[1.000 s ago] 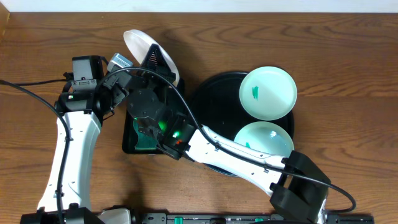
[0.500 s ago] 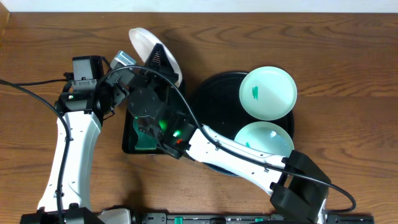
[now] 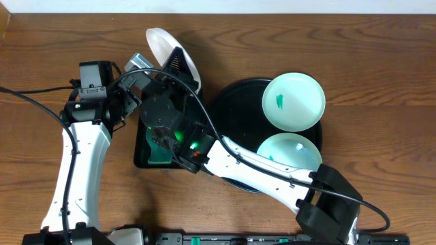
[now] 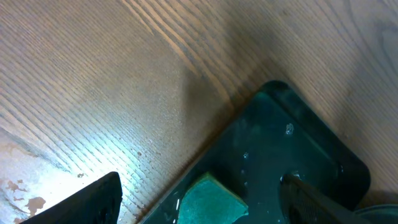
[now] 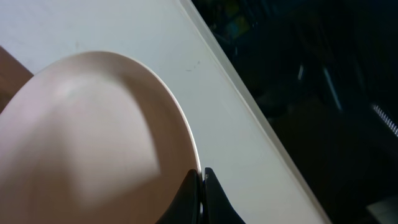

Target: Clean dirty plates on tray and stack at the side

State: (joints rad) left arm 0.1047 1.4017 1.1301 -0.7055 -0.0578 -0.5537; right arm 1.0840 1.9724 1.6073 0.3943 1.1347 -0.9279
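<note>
Above the small rectangular tray (image 4: 292,124), left of the middle of the worktop (image 3: 354,41), my right claw (image 5: 200,182) is clamped on the rim of the white plate (image 3: 161,45), which stands tilted up on edge. My left claw (image 4: 202,182) hangs with its jaws wide apart and nothing between them, over the green sponge (image 4: 216,204) lying in that tray. The two mint plates (image 3: 293,101) wait on the round black tray (image 3: 225,102), the farther one plainly smeared green.

I judge the white plate light and stiff, but glossy and breakable. A pinch on so thin an edge lets it swing or slide, more so if wet. The lip is the only place to take it. I would seat my fingers well over that lip and set it down gently.
</note>
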